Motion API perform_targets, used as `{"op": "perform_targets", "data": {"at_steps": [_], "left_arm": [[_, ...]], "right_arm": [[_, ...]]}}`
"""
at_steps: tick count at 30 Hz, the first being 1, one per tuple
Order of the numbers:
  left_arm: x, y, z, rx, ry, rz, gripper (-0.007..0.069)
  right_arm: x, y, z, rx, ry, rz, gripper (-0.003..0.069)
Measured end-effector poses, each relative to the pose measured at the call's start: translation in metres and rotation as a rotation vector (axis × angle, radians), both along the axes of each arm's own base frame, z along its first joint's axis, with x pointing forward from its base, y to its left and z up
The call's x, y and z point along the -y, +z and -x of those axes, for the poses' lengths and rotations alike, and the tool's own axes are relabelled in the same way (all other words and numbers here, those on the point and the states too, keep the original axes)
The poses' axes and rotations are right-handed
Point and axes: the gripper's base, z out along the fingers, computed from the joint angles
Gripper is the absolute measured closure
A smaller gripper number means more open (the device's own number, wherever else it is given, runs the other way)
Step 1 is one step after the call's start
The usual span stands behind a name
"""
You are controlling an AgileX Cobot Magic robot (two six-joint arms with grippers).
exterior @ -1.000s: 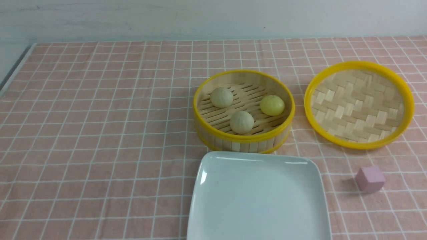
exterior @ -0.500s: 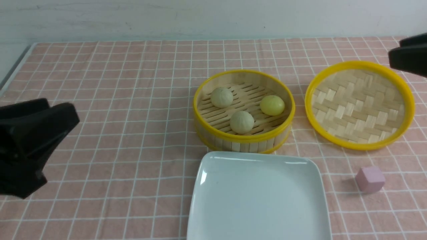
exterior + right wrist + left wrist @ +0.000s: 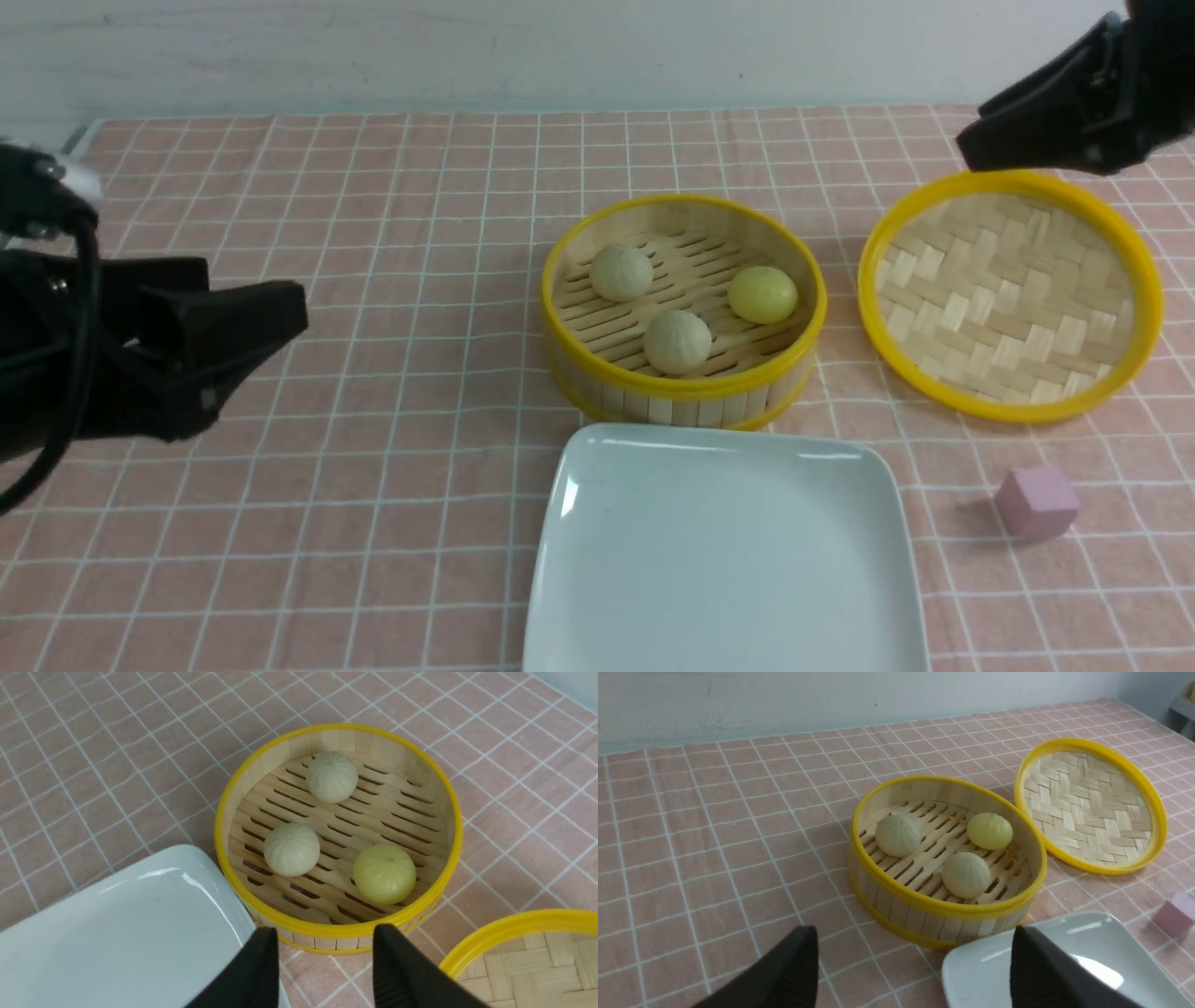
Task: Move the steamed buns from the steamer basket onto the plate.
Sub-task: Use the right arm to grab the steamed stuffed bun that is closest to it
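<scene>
Load: we note three pleated domed buns in yellow-rimmed bamboo basket, mid-frame.
Tools: left tool, right tool spread, empty; pre-grasp.

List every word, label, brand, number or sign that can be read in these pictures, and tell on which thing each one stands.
There is no readable text in any view.
The steamer basket, the woven lid, the three buns, the white plate, the pink cube, the checked tablecloth, the left claw and the right claw show no word, label, number or sign.
</scene>
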Motion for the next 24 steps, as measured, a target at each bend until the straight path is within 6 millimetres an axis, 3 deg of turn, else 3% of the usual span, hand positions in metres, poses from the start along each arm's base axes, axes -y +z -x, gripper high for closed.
{"op": "perform_targets", "data": {"at_steps": [3, 5, 7, 9, 14, 18, 24], "left_arm": [[-0.003, 0.000, -0.011, -0.013, 0.021, -0.001, 0.0076], [-0.004, -0.003, -0.020, -0.040, 0.022, 0.003, 0.0086], [-0.004, -0.004, -0.022, -0.048, 0.024, 0.008, 0.0090], [-0.005, -0.007, -0.024, -0.065, 0.028, 0.023, 0.0092], [-0.004, -0.007, -0.024, -0.068, 0.028, 0.029, 0.0095], [-0.004, -0.007, -0.024, -0.072, 0.017, 0.031, 0.0095], [-0.002, -0.007, -0.023, -0.080, -0.002, 0.037, 0.0095]], "right_arm": [[-0.022, -0.011, -0.016, -0.032, 0.049, 0.058, 0.0329], [-0.051, -0.029, -0.035, -0.084, 0.083, 0.132, 0.0325], [-0.059, -0.034, -0.042, -0.099, 0.083, 0.160, 0.0324], [-0.076, -0.045, -0.062, -0.121, 0.061, 0.242, 0.0324], [-0.092, -0.068, -0.092, -0.162, 0.023, 0.345, 0.0322], [-0.100, -0.105, -0.121, -0.238, 0.010, 0.404, 0.0321], [-0.106, -0.137, -0.141, -0.276, 0.020, 0.426, 0.0321]]}}
